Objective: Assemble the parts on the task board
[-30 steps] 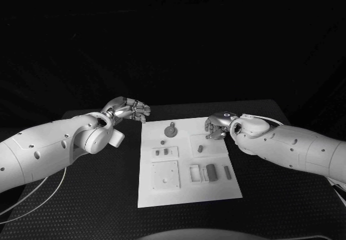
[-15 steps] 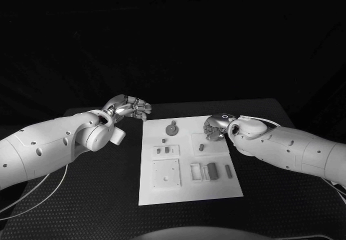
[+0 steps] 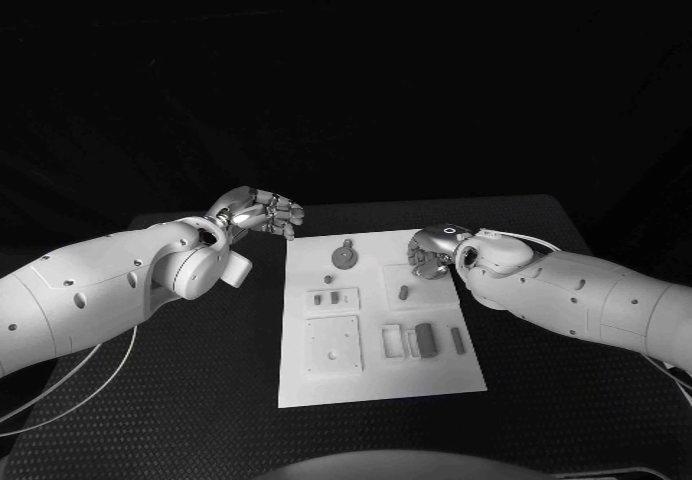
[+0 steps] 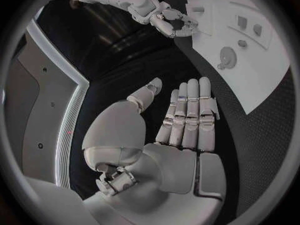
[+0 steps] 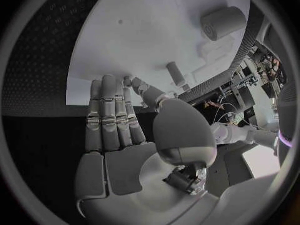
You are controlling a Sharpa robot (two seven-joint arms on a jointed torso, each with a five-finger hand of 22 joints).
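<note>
Hovering empty over the black table [image 3: 188,340], left hand [image 3: 263,214] flat-fingered just off the white task board's [image 3: 378,385] far-left corner, right hand [image 3: 433,251] likewise, fingertips above its far-right edge, small grey parts [image 3: 423,342] sitting untouched.

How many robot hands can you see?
2. The left hand hovers just off the white task board's far left corner; the right hand hovers over its far right edge. Both hold nothing.

We see the board [image 3: 378,385] lying mid-desk [image 3: 188,400], parts [image 3: 423,342] on it. The left hand [image 3: 260,214] sits beside its far left corner, the right hand [image 3: 433,252] over its right edge.
</note>
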